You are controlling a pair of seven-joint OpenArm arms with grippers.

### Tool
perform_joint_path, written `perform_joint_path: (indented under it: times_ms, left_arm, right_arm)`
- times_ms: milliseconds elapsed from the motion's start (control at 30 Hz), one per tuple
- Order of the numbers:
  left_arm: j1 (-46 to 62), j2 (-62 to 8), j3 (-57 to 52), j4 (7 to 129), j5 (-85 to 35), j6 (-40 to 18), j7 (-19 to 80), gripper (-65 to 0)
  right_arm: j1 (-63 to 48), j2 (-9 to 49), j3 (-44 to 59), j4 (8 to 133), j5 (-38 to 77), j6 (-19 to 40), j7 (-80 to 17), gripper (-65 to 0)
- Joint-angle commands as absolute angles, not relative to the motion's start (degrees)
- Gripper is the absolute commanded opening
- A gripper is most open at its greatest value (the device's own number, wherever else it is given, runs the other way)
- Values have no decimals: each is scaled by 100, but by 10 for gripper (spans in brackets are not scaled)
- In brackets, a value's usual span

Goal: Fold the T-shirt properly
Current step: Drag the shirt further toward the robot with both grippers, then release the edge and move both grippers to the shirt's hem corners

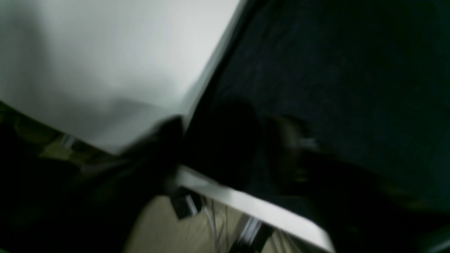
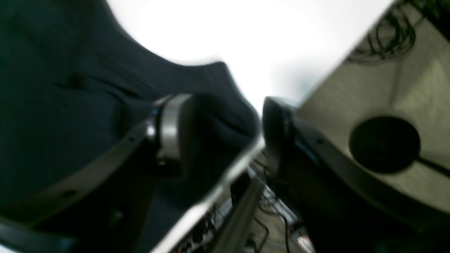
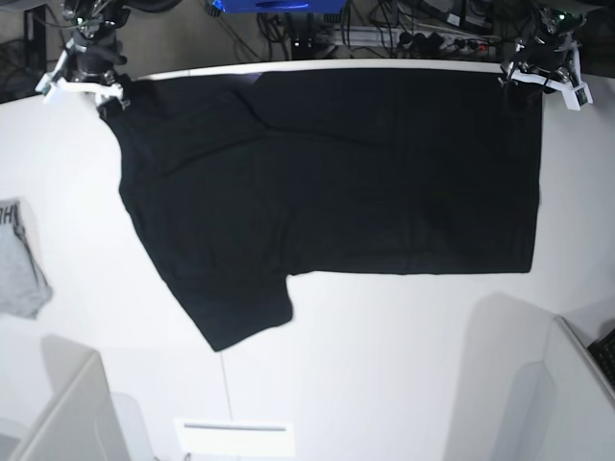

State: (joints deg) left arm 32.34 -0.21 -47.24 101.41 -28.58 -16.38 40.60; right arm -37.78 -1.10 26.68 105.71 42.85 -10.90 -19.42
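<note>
Base view shows us the T-shirt [image 3: 336, 173] spread out on the white table [image 3: 413, 365], plain black side up. It seems already doubled once: only one sleeve shows, sticking out at the corner farthest from both pincers, and the opposite end is a clean straight edge. We judge the job roughly at its midpoint. The first fold looks done, while the sleeve and the remaining folds into a compact rectangle are not yet done.

Both pincers sit at the table's far edge, one at each far corner of the cloth. The right pincer [image 3: 113, 96], on this view's left, is at the shoulder corner. In its wrist view the two fingers stand apart, with a fold of black cloth between them and lying against the silver-rimmed finger [image 2: 170, 131]. We read that pincer [image 2: 219, 130] as released, not clamped on the fabric. The left pincer [image 3: 522, 84], on this view's right, is at the other far corner. Its wrist view is dark and smeared; the shirt [image 1: 334, 80] fills the space beyond and beside the fingers, and that pincer [image 1: 225, 140] is slack, not clenched on the cloth.

Counted: one black shirt, two pincers, one table. A small grey garment [image 3: 19, 259] lies well away from the right pincer, at the table's side, apart from the shirt, and it plays no part in the folding.
</note>
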Motion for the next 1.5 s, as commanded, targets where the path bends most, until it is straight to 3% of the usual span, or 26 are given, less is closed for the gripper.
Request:
perform_joint_path:
  times_ms: [0, 100, 400, 533, 800, 900, 1000, 1100, 1267, 1467]
  left_arm:
    - [3231, -22, -4919, 10360, -2897, -1648, 3934, -216]
    - [3002, 40, -5226, 10589, -2844, -1648, 3934, -148]
    - [2255, -347, -5349, 10993, -2826, -1648, 3987, -148]
    - [1560, -523, -5358, 10985, -2316, -1648, 4743, -148]
    - [400, -716, -5059, 10527, -1270, -1675, 5086, -155]
    - [312, -1024, -4444, 10123, -1112, -1675, 5059, -263]
    - [286, -1226, -4154, 9675, -1103, -1657, 4690, -482]
    - [224, -1270, -4119, 9297, -1077, -1657, 4259, -650]
    - [-119, -1358, -4145, 8567, -1077, -1657, 4189, -627]
    - [-312, -1552, -4119, 8251, -1130, -1666, 4171, -309]
  right_arm:
    - [-3802, -66, 2703, 10756, 4277, -1033, -1824, -330]
    - [-3758, -66, 2703, 10914, 4242, -1033, -1824, -330]
    - [-2756, 382, 2413, 10985, 4233, -1033, -2035, -330]
    - [-2105, 664, 2141, 10914, 4224, -1033, -2527, -330]
    - [-585, 963, 1815, 9736, 4224, -1033, -3222, -330]
    - [-145, 1244, 1376, 9279, 4224, -1033, -3204, -330]
    - [321, 1473, 919, 8716, 4224, -1024, -3204, -330]
    - [752, 1613, 567, 8154, 4224, -1007, -3196, -329]
    - [1464, 1736, -119, 7196, 4224, -998, -2897, -323]
    - [2123, 1824, -980, 6220, 4224, -998, -2545, -321]
